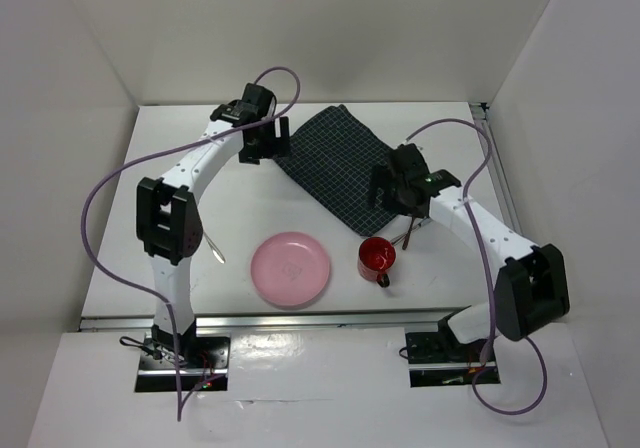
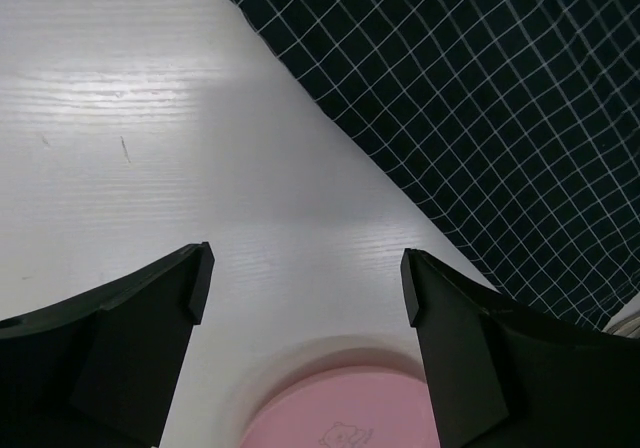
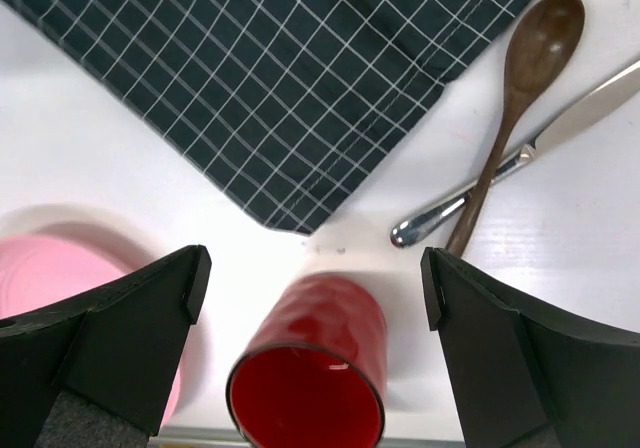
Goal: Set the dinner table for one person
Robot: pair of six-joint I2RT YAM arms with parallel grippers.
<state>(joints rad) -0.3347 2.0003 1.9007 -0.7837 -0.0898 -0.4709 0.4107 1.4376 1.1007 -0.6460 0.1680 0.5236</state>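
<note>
Table: I see the big white table (image 1: pixel 250 203) lying under both of my arms. All the things sit on it.
Left gripper: My left gripper (image 2: pixel 305 278) is wide open. It has nothing in it.
Table by left gripper: The table is right below this gripper. Bare white top fills the gap between the two fingers. The fingers don't touch it.
Cloth: The dark checked cloth (image 2: pixel 480 98) lies flat on the far middle of the table. Its edge runs just beside my left gripper.
Plate: The pink plate (image 1: pixel 291 268) sits near the front edge, between my two arms.
Right gripper: My right gripper (image 3: pixel 313 273) is wide open too, and it holds nothing. It hangs over the near corner of the cloth.
Table by right gripper: The table is below this gripper as well. White top shows between the fingers, around the cup.
Cup: The red cup (image 3: pixel 315 363) stands upright, just right of the plate and not touching it.
Spoon and knife: A brown spoon (image 3: pixel 520 88) lies across a silver knife (image 3: pixel 560 128), just beside the cloth's corner.
</note>
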